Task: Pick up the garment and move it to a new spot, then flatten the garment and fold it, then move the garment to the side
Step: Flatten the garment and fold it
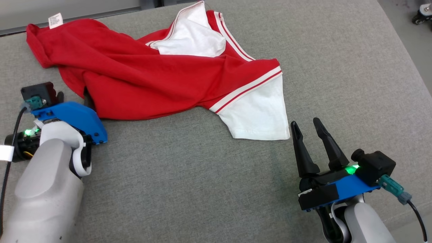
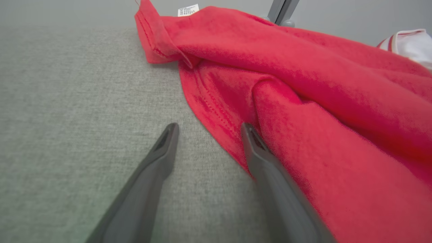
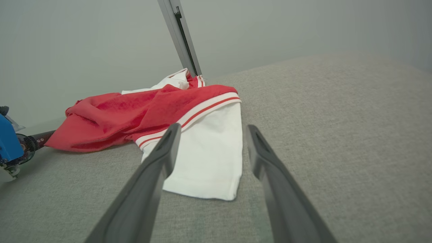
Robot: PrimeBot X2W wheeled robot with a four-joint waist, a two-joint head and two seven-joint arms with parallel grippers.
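Note:
The garment [image 1: 152, 77] is a red shirt with white sleeves and striped trim, lying crumpled across the far half of the grey table [image 1: 202, 175]. My left gripper [image 1: 73, 97] is open at the shirt's lower left edge. In the left wrist view the left gripper [image 2: 209, 127] has one finger [image 2: 266, 162] resting against the red hem [image 2: 216, 114], the other on bare cloth-covered table. My right gripper [image 1: 305, 122] is open and empty, just right of the white sleeve [image 1: 260, 111]. In the right wrist view the right gripper [image 3: 212, 127] points at that sleeve [image 3: 209, 158].
A white care label [image 1: 55, 20] sticks up at the shirt's far left corner. A metal rail runs along the table's far edge, with a grey post [image 3: 180, 37] behind. A caster wheel [image 1: 422, 15] stands on the floor beyond the right edge.

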